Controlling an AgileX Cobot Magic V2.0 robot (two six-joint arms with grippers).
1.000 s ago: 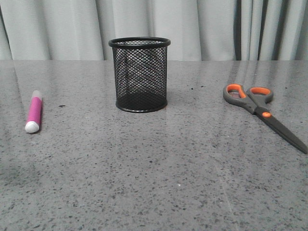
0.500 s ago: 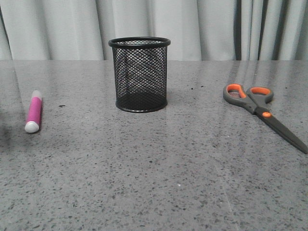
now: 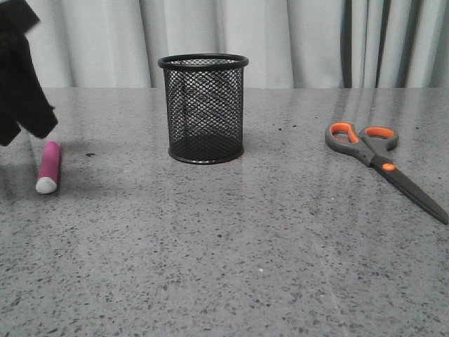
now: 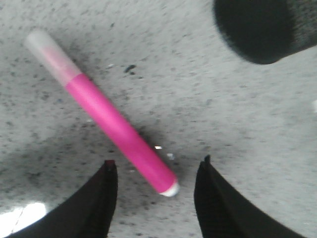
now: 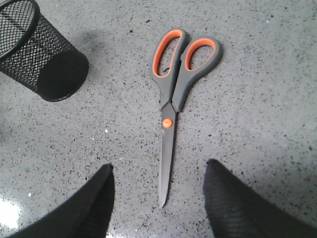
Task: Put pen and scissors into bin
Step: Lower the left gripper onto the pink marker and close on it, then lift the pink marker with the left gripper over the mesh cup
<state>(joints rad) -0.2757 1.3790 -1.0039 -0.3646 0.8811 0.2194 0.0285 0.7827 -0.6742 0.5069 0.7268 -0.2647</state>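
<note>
The bin stands upright on the table, its mouth open upward. Through the mesh nothing shows inside it; only its dark solid base is visible. In the right wrist view the bin appears tilted by the camera angle, and its interior is mostly out of frame.

The pen lies flat on the table well to the left of the bin, its long axis running nearly straight toward and away from the camera, the white end toward the camera. In the left wrist view the pen lies diagonally, its clear cap at the far end and its magenta end reaching in between the fingertips. The left gripper hovers above it with its fingers spread apart, holding nothing; they do not touch the table. In the front view the left gripper is a dark blurred shape just above the pen.

The scissors lie flat well to the right of the bin, blades closed, handles nearer the bin and tip pointing away to the right and toward the camera. In the right wrist view the scissors point their tip toward the right gripper, whose fingers are spread wide and empty, either side of the blade tip.
</note>
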